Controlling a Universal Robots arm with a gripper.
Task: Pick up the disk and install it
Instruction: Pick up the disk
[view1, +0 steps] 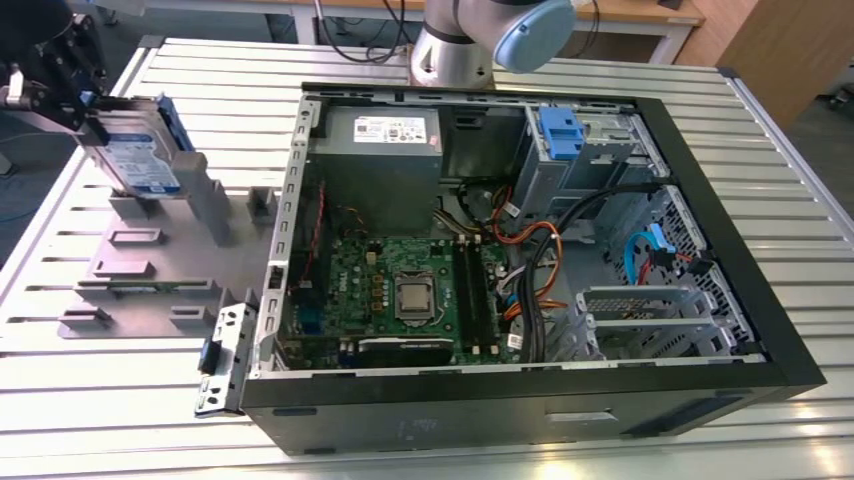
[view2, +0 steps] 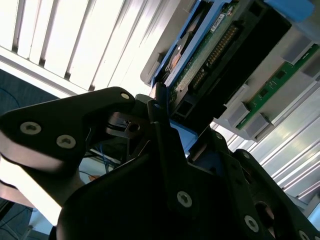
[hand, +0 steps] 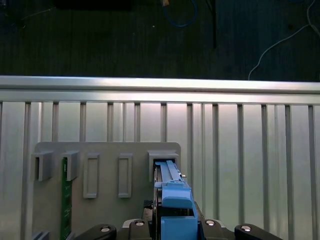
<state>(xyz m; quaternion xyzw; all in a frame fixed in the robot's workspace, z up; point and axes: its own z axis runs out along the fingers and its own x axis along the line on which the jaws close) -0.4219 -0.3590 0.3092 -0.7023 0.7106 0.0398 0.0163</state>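
Tilted disk (view1: 139, 152) in end effector's (view1: 87, 108) grip

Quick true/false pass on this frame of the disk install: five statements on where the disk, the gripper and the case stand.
1. The disk stands on edge at the grey fixture, outside the case. True.
2. The disk is already installed inside the case. False: it is at the fixture, on the exterior view's left of the case.
3. The case is open, with its motherboard exposed. True.
4. The gripper hovers over the motherboard. False: it is at the disk.
5. A green circuit board stands in another slot of the fixture. True.
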